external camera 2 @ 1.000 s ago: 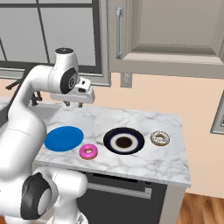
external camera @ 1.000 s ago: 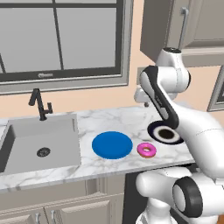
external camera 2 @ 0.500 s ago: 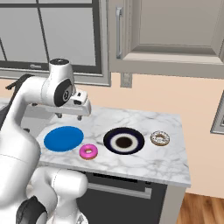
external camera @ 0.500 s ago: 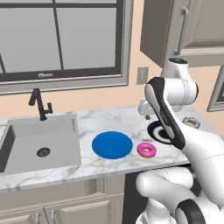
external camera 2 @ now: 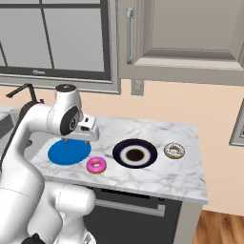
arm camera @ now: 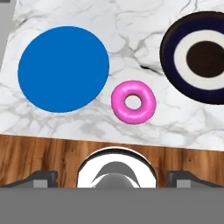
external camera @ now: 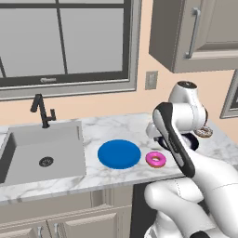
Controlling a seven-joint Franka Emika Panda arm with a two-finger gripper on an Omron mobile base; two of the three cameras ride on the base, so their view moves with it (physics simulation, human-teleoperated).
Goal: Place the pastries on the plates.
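Hovering above pink donut (arm camera: 133, 102), fingers (arm camera: 41, 178) spread (empty)

Veined white marble countertop (arm camera: 144, 17), smooth matt blue plate (arm camera: 63, 68), glossy pink-frosted donut (arm camera: 133, 102), wood-plank floor (arm camera: 48, 155), matt grey sink (external camera: 44, 151).

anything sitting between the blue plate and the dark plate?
Pink donut, on the marble, nearer the counter's front edge than blue plate and dark plate; clearest in hand view.
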